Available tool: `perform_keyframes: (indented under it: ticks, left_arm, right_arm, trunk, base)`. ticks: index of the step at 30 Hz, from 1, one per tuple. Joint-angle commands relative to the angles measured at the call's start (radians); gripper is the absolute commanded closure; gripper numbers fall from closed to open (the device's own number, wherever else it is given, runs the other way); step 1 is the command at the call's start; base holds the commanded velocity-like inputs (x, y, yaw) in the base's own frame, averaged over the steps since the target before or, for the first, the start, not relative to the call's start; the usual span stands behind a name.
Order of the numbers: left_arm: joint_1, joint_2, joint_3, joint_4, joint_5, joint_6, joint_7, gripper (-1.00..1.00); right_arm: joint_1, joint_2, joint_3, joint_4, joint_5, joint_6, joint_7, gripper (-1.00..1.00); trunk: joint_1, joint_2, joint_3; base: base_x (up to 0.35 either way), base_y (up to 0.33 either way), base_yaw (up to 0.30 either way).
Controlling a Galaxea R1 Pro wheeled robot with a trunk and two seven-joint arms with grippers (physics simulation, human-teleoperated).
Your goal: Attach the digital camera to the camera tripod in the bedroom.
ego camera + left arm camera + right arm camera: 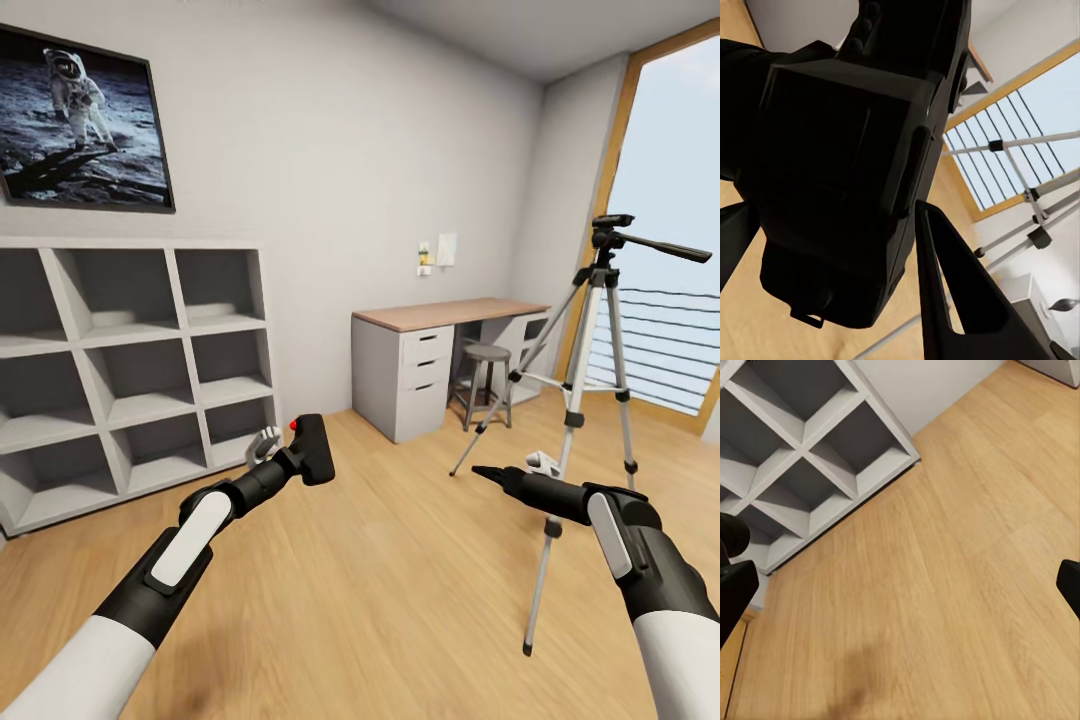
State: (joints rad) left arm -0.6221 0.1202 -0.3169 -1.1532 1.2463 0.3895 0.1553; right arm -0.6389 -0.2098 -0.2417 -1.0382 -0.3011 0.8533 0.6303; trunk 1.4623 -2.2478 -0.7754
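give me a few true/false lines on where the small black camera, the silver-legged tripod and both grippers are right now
1. The left gripper holds the small black digital camera with the red button. True.
2. That camera already sits on the tall silver-legged tripod. False: the tripod's black head carries nothing.
3. The tripod stands on the light wood floor near the large window. True.
4. The right gripper grips a tripod leg. False: it is empty, short of the legs.
5. The round grey metal stool stands by the white cube shelves. False: it stands at the wood-topped desk.
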Motion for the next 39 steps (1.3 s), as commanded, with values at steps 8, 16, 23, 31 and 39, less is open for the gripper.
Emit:
perform_keyframes:
  ticks: [8, 16, 23, 31, 39]
  left_arm:
    - [-0.001, 0.001, -0.002, -0.002, 0.013, 0.000, 0.009, 1.00]
    - [-0.001, 0.001, -0.002, -0.002, 0.010, 0.000, 0.009, 1.00]
    - [-0.001, 0.000, -0.002, -0.002, 0.006, 0.000, 0.010, 1.00]
    - [-0.001, -0.001, -0.003, -0.002, 0.005, 0.000, 0.010, 1.00]
    - [-0.001, 0.000, -0.002, -0.002, 0.005, 0.000, 0.010, 1.00]
  right_arm:
    - [-0.001, 0.000, -0.002, 0.000, 0.001, 0.006, 0.005, -1.00]
    - [-0.001, 0.000, -0.002, 0.000, 0.002, 0.006, 0.005, -1.00]
    - [-0.001, 0.001, -0.002, 0.000, 0.002, 0.005, 0.005, -1.00]
    - [-0.001, 0.001, -0.002, 0.000, 0.001, 0.004, 0.005, -1.00]
    - [-0.001, -0.001, -0.003, 0.000, 0.003, 0.004, 0.004, -1.00]
  trunk:
    - [-0.031, 0.056, 0.024]
    - [-0.062, 0.112, 0.049]
    - [-0.088, 0.161, 0.071]
    - [-0.119, 0.217, 0.096]
    - [-0.150, 0.273, 0.121]
  base:
    - [0.000, 0.000, 0.000]
    - [0.000, 0.000, 0.000]
    - [0.000, 0.000, 0.000]
    - [0.000, 0.000, 0.000]
    - [0.000, 0.000, 0.000]
